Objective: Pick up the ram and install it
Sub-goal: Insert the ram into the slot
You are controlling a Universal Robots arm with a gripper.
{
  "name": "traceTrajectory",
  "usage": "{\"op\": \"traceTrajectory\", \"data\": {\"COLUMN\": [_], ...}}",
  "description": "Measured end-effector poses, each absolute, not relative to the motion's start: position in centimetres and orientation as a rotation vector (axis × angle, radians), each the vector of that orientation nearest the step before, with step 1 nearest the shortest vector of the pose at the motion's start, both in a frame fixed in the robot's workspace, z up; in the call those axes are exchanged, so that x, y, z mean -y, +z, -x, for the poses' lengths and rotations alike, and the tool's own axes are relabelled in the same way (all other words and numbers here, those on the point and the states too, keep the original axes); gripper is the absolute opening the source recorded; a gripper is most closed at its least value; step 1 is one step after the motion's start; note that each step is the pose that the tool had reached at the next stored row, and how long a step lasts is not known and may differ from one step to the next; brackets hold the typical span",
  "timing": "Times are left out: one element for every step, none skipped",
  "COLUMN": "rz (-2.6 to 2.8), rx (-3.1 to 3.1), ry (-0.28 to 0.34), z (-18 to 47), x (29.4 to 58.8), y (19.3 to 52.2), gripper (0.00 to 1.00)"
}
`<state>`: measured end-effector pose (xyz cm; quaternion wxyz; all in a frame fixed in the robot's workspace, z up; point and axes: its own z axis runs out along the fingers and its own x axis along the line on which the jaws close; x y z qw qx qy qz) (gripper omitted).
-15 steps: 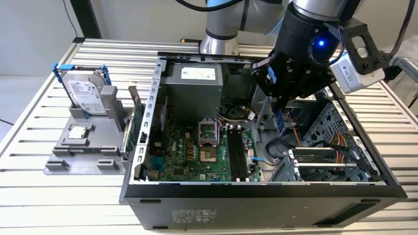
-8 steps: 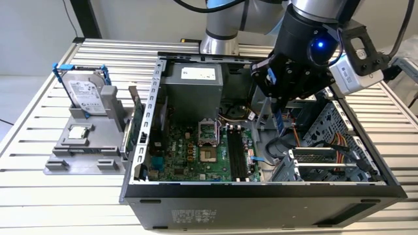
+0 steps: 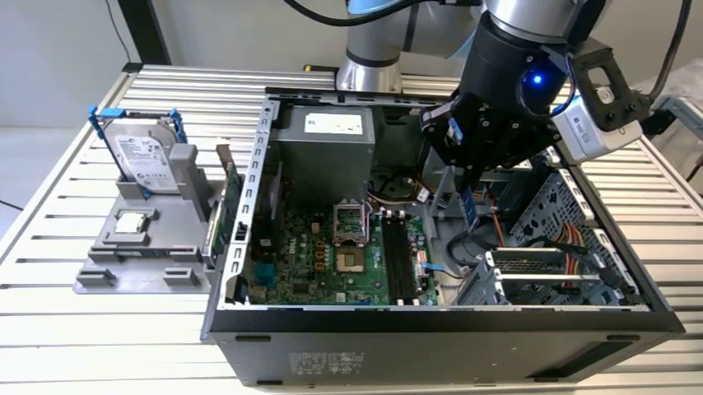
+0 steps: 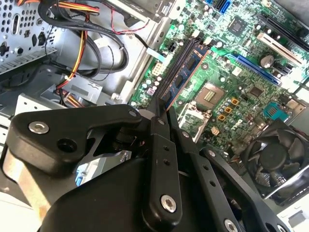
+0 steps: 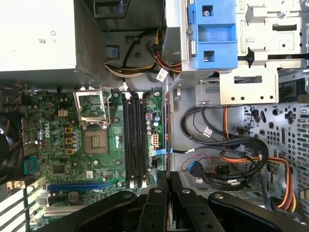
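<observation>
In the exterior view my gripper hangs inside the open computer case, shut on the ram. The ram is a thin blue-dark stick pointing down from the fingers. It hovers above the motherboard, a little toward the exterior view's right of the black memory slots and not touching them. In the first wrist view the ram shows edge-on as a thin line running out from the gripper, beside the long empty slots. In the second wrist view the black fingers are pressed together.
A silver hard drive with blue brackets and a small square chip sit on a grey stand outside the case. Inside are the power supply, the CPU socket, a drive cage with loose cables, a blue bracket and a fan.
</observation>
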<state>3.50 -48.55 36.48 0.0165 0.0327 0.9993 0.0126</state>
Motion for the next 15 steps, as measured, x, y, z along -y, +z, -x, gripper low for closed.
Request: {"op": "traceTrajectory", "data": {"rz": [-0.101,-0.102,-0.101,-0.102,-0.101,-0.101,-0.102,-0.102,-0.102,-0.102,-0.103,-0.103,-0.104,-0.105,-0.106], "rx": [-3.107,-3.107,-3.107,-3.107,-3.107,-3.107,-3.107,-3.107,-3.107,-3.107,-3.107,-3.107,-3.107,-3.107,-3.107], "ry": [0.039,0.039,0.039,0.039,0.039,0.039,0.039,0.039,0.039,0.039,0.04,0.04,0.039,0.039,0.039], "z": [-3.5,-3.5,-3.5,-3.5,-3.5,-3.5,-3.5,-3.48,-3.46,-3.44,-3.4,-3.36,-3.31,-3.26,-3.22], "x": [48.55,48.54,48.54,48.54,48.54,48.54,48.54,48.54,48.54,48.54,48.54,48.54,48.54,48.54,48.54], "y": [36.48,36.47,36.47,36.47,36.47,36.47,36.47,36.46,36.45,36.42,36.38,36.34,36.29,36.23,36.16], "gripper": [0.0,0.0,0.0,0.0,0.0,0.0,0.0,0.0,0.0,0.0,0.0,0.0,0.0,0.0,0.0]}}
